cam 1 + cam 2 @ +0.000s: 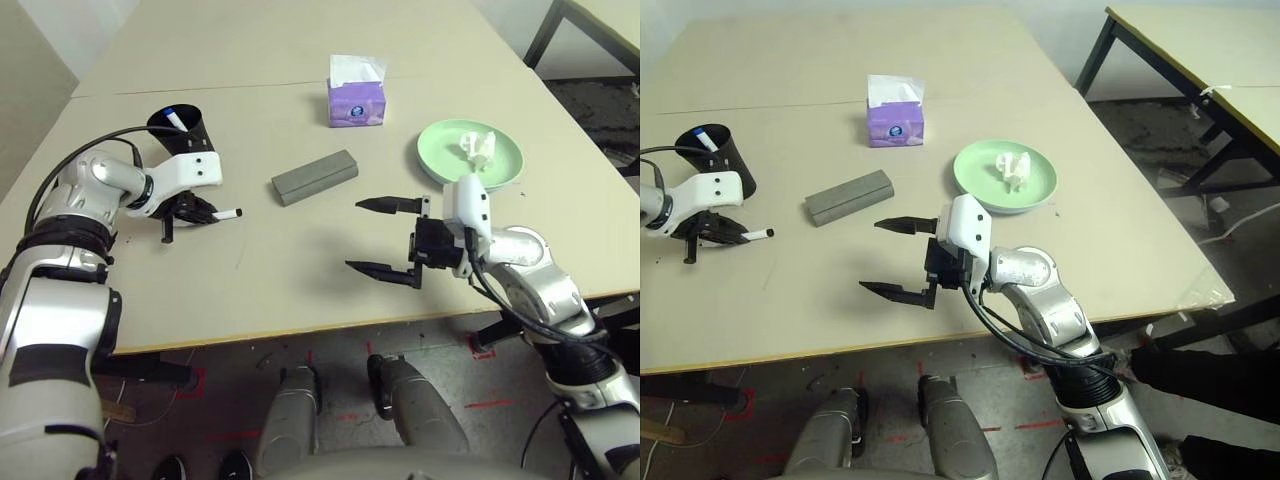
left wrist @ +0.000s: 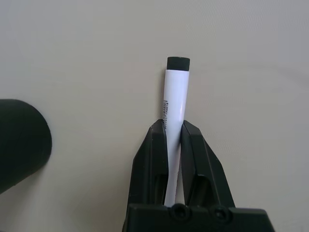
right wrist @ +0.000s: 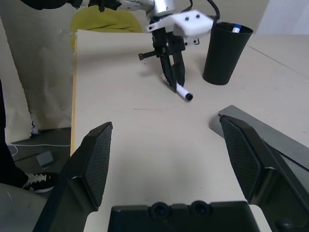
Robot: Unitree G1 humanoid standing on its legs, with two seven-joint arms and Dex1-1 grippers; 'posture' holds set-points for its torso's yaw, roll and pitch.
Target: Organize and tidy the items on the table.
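1. Jaws first, from the head views: left gripper [image 1: 197, 212] is clamped on the black-cap marker [image 1: 226, 213], down low at the table [image 1: 300, 260], near the left side. Right gripper [image 1: 382, 236] hangs wide open with nothing in it, over the near middle of the table. The beige tabletop has a seam line running across the far part. Grey glasses case [image 1: 314, 177] lies mid-table, purple tissue box [image 1: 356, 97] sits behind it, and the pale green plate [image 1: 437, 156] off to the right holds the crumpled tissue [image 1: 477, 146]. A black cup [image 1: 183, 129] beside the left gripper has the blue-cap marker [image 1: 174, 118] standing in it. A second dark-legged table [image 1: 1200, 50] stands off to the right on a speckled floor.
2. Left wrist view: fingers pinch the white marker barrel, black cap poking out past the tips, bare beige surface underneath.
3. Right wrist view: both fingers spread far apart, the case's end just beside one of them, beige wall behind.
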